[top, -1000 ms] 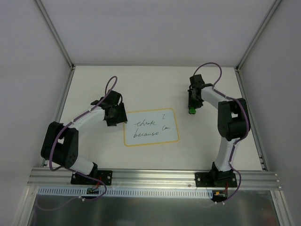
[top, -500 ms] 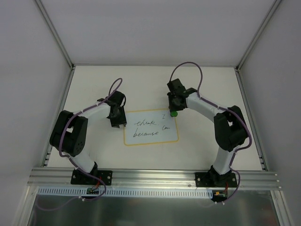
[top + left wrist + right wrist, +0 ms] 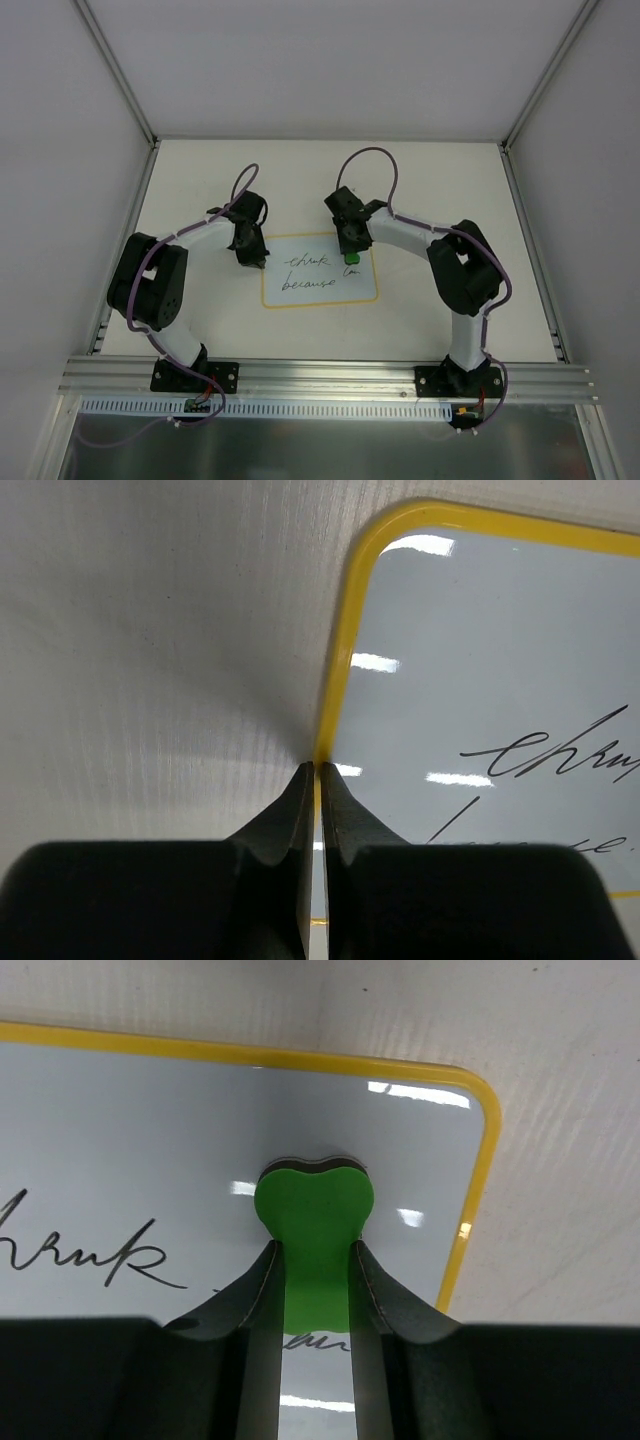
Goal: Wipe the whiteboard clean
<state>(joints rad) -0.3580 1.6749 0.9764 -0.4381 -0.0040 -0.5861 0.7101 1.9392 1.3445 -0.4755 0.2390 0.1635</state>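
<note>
The whiteboard [image 3: 318, 288], white with a yellow border, lies flat mid-table and carries black handwriting [image 3: 308, 264]. My left gripper [image 3: 254, 259] is shut. In the left wrist view its tips [image 3: 317, 771] meet right at the yellow left edge of the whiteboard [image 3: 480, 660]; whether they press on it I cannot tell. My right gripper [image 3: 349, 252] is over the board's upper right part. It is shut on a green block [image 3: 315, 1200], whose rounded end sits at the white surface of the whiteboard [image 3: 150, 1130], next to the writing [image 3: 120, 1255].
White walls and metal frame posts enclose the table [image 3: 200, 180] on three sides. An aluminium rail [image 3: 330, 375] runs along the near edge by the arm bases. Both arms bend inward toward the board.
My right arm has swung left from the table's right side, carrying the green block onto the board's upper right. My left gripper has closed and settled at the board's left edge.
</note>
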